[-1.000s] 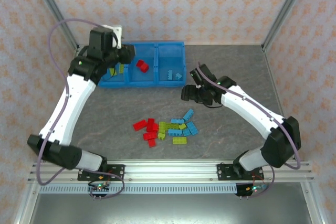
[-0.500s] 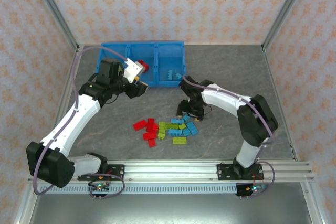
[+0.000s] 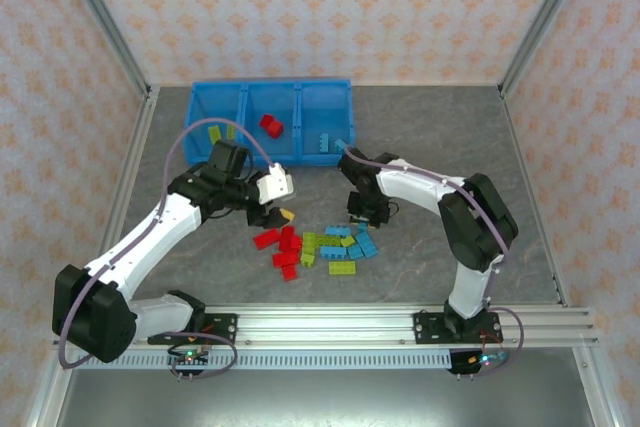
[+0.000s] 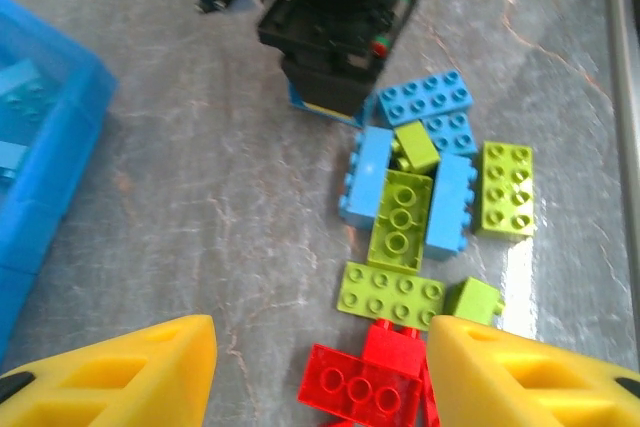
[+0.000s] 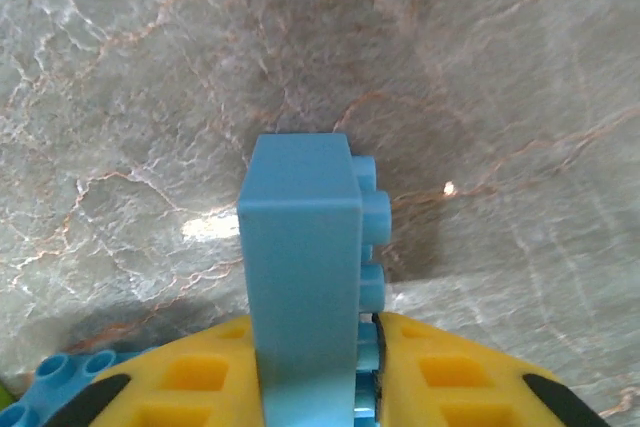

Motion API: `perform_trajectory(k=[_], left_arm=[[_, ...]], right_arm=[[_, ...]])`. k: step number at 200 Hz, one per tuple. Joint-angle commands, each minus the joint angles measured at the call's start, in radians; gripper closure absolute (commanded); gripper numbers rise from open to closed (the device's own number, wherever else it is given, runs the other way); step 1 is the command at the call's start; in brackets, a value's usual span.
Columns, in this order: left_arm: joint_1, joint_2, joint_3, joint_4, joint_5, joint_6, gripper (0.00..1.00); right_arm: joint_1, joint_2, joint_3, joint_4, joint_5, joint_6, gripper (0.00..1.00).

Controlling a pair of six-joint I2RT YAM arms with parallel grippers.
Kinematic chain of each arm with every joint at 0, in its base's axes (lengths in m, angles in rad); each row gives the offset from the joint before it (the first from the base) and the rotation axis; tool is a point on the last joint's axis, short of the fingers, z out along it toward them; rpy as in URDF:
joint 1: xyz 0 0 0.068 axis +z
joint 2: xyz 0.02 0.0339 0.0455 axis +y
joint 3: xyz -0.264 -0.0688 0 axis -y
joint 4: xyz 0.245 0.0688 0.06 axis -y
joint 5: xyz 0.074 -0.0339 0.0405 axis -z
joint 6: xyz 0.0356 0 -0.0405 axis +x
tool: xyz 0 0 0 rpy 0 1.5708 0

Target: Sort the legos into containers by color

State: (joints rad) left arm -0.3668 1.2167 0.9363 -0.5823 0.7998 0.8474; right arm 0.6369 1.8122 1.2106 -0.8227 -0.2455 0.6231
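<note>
The right gripper (image 5: 312, 382) is clenched on a light blue brick (image 5: 300, 247). The brick stands on end between the yellow fingers (image 5: 450, 377), with its studs turned to one side. Past the brick is the grey marbled table (image 5: 150, 67), and the corner of another blue brick shows low beside the gripper.

From above, this gripper sits at the far right edge of the pile of bricks (image 3: 315, 247), which lies loose on the table in front of the arms.

The left gripper (image 3: 284, 213) is at the pile's far left edge, near the right gripper but apart from it. It is released, with its fingers (image 4: 110, 372) partly open and nothing held between them. Red bricks (image 4: 365, 382) lie on the table just under the gap between the fingers. Ahead of the gripper are lime green bricks (image 4: 400, 217) mixed with light blue bricks (image 4: 430, 102), several of them touching. Further ahead, the black body of the right gripper stands over the pile's edge.

The bin (image 3: 300, 84) lies beyond both grippers and well apart from them. One of its corners shows off to the left of the left gripper. Its left compartment holds lime green pieces, the middle one holds a red piece, and the right one holds light blue pieces.
</note>
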Motion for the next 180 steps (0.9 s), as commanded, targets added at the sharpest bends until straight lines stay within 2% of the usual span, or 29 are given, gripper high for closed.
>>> perform_trajectory(k=[1, 9, 32, 36, 40, 44, 82, 133, 180], left_arm=[[-0.001, -0.003, -0.011, -0.028, 0.033, 0.101, 0.40], [-0.001, 0.002, -0.011, -0.016, 0.033, 0.095, 0.40], [-0.001, 0.013, -0.026, 0.059, 0.024, 0.045, 0.35], [-0.001, 0.014, -0.032, 0.081, 0.014, 0.029, 0.28], [-0.001, 0.013, -0.037, 0.103, 0.002, 0.012, 0.04], [-0.001, 0.014, -0.043, 0.125, -0.013, -0.001, 0.00], [-0.002, 0.000, -0.067, 0.302, -0.132, -0.170, 0.00], [0.002, -0.039, -0.130, 0.511, -0.315, -0.312, 0.00], [0.006, -0.055, -0.160, 0.577, -0.390, -0.338, 0.00]], right_arm=[[-0.004, -0.083, 0.039, -0.029, 0.108, -0.016, 0.81], [-0.005, -0.106, 0.051, -0.024, 0.117, -0.035, 0.86], [-0.001, -0.180, 0.092, 0.044, 0.103, -0.128, 0.87], [0.000, -0.193, 0.100, 0.063, 0.098, -0.153, 0.87], [0.001, -0.203, 0.109, 0.084, 0.094, -0.179, 0.87], [0.003, -0.209, 0.120, 0.103, 0.091, -0.202, 0.87], [0.006, -0.159, 0.271, 0.193, 0.120, -0.352, 0.88], [0.000, 0.128, 0.588, 0.184, 0.231, -0.385, 0.89], [-0.012, 0.378, 0.816, 0.170, 0.250, -0.387, 0.88]])
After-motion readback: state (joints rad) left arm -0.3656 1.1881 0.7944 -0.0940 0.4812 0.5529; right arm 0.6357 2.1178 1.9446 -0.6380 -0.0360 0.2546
